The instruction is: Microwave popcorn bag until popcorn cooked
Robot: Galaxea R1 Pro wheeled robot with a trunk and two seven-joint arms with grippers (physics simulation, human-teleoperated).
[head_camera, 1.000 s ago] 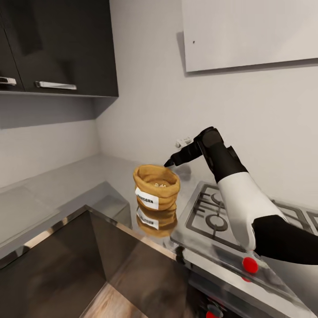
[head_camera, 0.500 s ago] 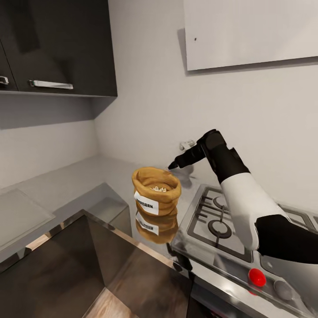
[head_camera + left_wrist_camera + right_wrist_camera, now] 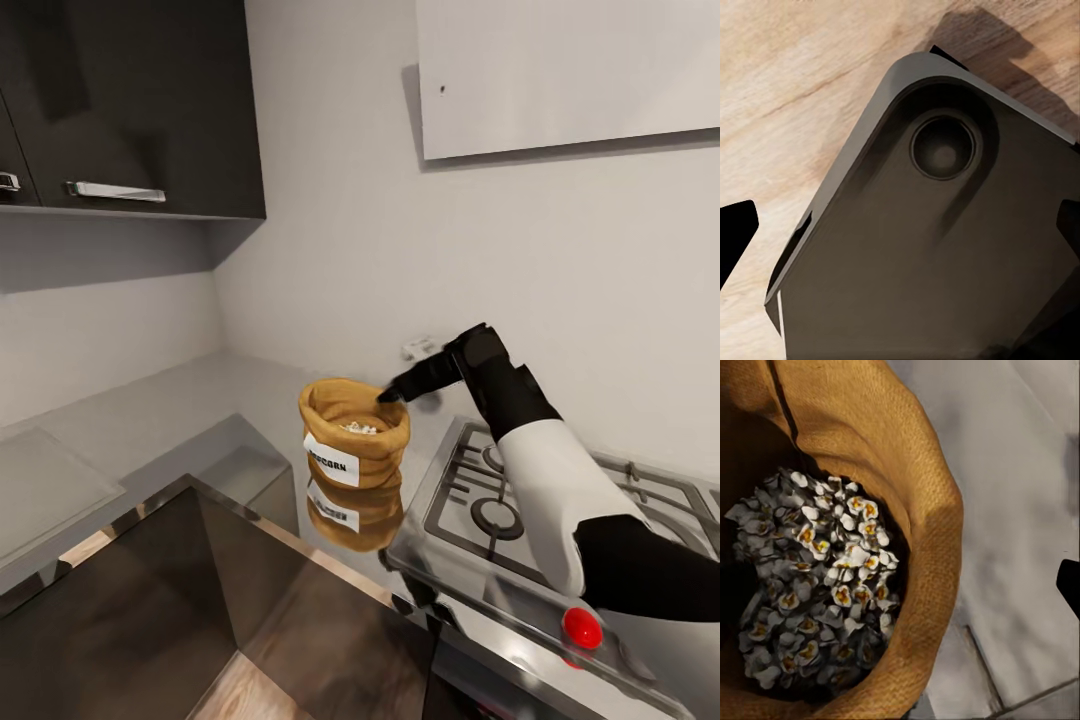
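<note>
Right gripper (image 3: 386, 395) hovers at the popcorn bag (image 3: 354, 432)'s two o'clock rim on the countertop (image 3: 160, 420); finger spread, can't tell. Best straddle the rolled rim squarely, then pinch.

The squat tan burlap popcorn bag (image 3: 354, 432) stands on the grey reflective counter (image 3: 190, 400), just left of the steel gas hob (image 3: 560, 505). The right end effector (image 3: 388, 394) sits at the bag's far rim, above white popped kernels (image 3: 817, 577) inside.

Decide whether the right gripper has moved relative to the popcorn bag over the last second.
Yes. The right gripper has dropped toward the popcorn bag, its tip now at the rim instead of above it.
</note>
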